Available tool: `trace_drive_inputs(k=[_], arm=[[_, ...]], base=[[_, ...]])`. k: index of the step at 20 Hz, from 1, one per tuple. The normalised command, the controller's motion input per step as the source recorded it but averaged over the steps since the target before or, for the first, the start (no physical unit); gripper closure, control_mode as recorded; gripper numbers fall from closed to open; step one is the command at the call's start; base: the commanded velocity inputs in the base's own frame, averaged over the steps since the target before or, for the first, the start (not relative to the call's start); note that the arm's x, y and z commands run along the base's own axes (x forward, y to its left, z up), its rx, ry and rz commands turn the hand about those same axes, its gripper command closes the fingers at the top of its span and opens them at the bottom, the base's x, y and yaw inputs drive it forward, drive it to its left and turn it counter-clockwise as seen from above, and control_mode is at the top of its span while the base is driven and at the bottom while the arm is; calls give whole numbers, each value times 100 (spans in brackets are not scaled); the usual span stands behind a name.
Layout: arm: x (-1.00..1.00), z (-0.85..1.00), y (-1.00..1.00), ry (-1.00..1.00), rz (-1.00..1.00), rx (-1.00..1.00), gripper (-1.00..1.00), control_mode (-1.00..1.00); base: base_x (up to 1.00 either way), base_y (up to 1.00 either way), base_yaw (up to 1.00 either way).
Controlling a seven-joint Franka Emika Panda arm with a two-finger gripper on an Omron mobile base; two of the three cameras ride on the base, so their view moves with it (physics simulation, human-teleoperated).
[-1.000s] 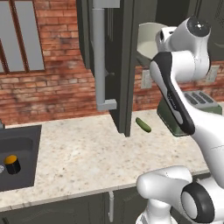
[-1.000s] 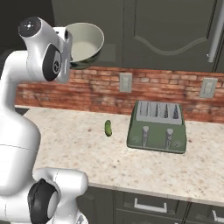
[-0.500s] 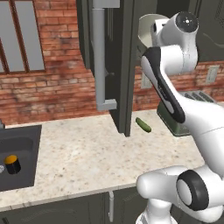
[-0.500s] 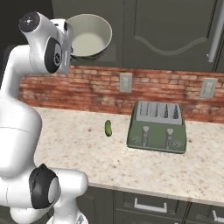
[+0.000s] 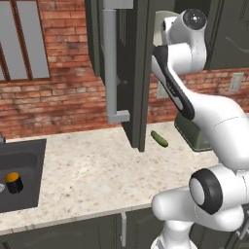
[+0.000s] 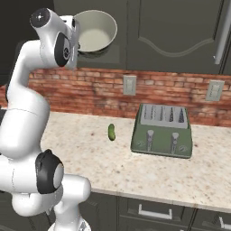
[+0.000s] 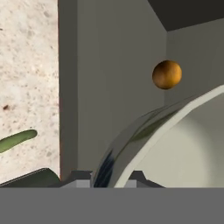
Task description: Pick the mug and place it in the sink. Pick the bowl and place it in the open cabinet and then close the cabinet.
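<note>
The end effector [image 6: 77, 32] is raised high at the open cabinet [image 5: 138, 73], its fingers clamped on the rim of the bowl [image 6: 94, 30]. In the right base view the bowl hangs tipped on its side, its pale inside facing out into the room, right at the dark cabinet opening. From the hand view the bowl's rim [image 7: 144, 144] curves up from between the fingers, with the cabinet's grey inner walls behind it and a small orange ball [image 7: 166, 74] beyond the rim, further inside.

Well below the end effector, on the speckled bench [image 6: 135, 167], lies a small green pickle [image 6: 111, 131], and just past it stands a green toaster [image 6: 163, 131] against the brick wall. The cabinet door [image 5: 127, 68] stands swung open beside the arm, its long silver handle [image 5: 111, 63] hanging down its edge. Far off to the side and low down, the black mug [image 5: 13, 182] sits upright in the black sink [image 5: 26, 165].
</note>
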Motion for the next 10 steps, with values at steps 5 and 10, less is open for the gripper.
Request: trace_drive_inputs(k=[5, 10], arm=[[30, 0, 0, -2, 0, 0, 100, -100], [34, 0, 0, 0, 0, 0, 100, -100]], base=[[0, 0, 0], [0, 0, 0]])
